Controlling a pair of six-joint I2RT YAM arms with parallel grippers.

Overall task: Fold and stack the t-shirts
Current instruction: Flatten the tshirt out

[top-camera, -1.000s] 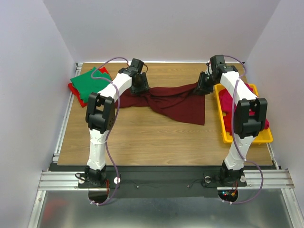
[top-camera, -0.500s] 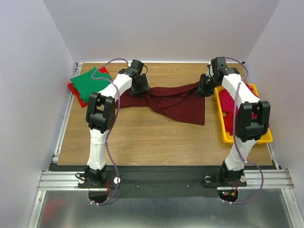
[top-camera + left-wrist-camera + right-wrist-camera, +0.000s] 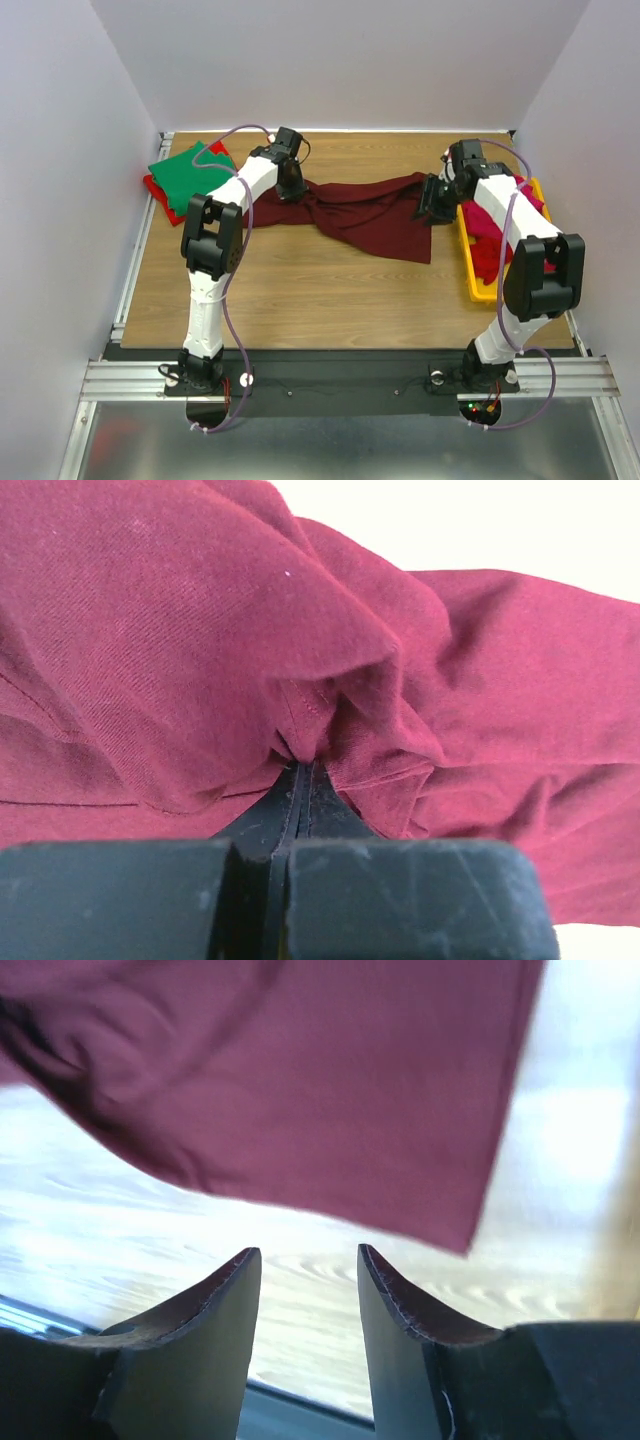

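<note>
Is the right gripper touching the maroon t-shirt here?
Apart. The right wrist view shows the right gripper open, bare table visible between its fingertips and the edge of the maroon t-shirt.

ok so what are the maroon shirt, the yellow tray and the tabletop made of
Maroon shirt: soft cloth, matte; fine weave, limp folds and a stitched hem show.
Yellow tray: likely plastic; uniform bright colour, rigid straight rim.
Tabletop: wood or wood-look laminate, smooth; grain lines show, can't tell which.

I see a wooden table point(image 3: 300, 290) with a yellow tray point(image 3: 485, 294) at its right edge, white walls point(image 3: 340, 60) on three sides, and a metal rail point(image 3: 340, 375) along the near edge.
</note>
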